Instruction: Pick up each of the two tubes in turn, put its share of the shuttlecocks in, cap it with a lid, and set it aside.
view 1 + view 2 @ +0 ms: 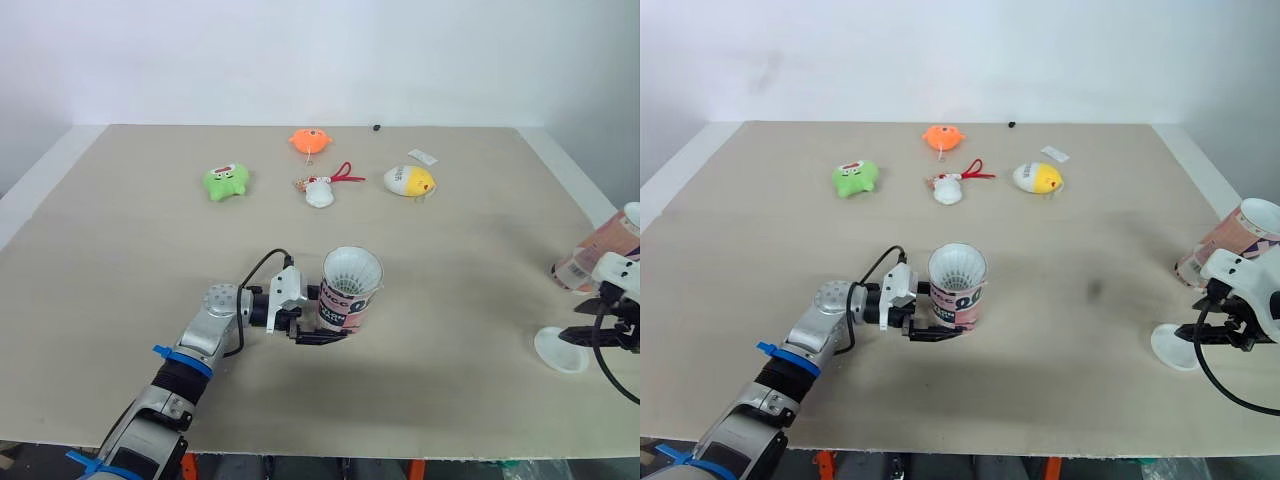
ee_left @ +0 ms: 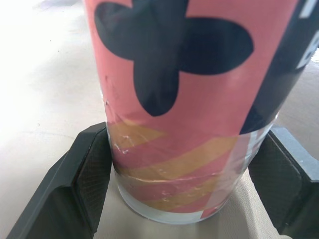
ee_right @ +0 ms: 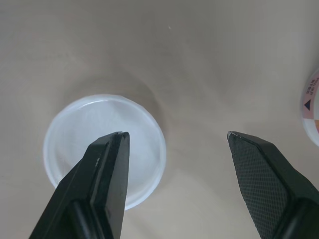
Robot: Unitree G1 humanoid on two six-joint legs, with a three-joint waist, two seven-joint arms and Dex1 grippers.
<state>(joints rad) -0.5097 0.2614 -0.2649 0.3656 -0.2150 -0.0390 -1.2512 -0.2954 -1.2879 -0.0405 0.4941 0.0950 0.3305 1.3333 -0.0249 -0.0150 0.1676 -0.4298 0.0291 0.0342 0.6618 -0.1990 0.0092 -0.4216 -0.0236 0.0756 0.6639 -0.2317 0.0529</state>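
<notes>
Beige desk [image 1: 120, 260], items noted. Far side: green plush toy [image 1: 226, 182], orange plush toy [image 1: 310, 140], white toy with red cord [image 1: 320, 192], yellow-white toy [image 1: 409, 181], small white packet [image 1: 422, 156]. Near centre: upright tube [image 1: 350, 290]. Right edge: white lid [image 1: 560, 349], with a second tube [image 1: 598, 247] standing upright near it.

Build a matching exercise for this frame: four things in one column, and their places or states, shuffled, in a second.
Things
1. tube near the centre
2. second tube
3. white lid
4. green plush toy

Places or states
A. standing upright near the right edge of the table
B. on the table's far side, left of the orange toy
C. flat on the table under the open right gripper
D. clamped by the left gripper, with a shuttlecock inside

Pairs: 1-D, 2-A, 3-C, 4-B
</notes>
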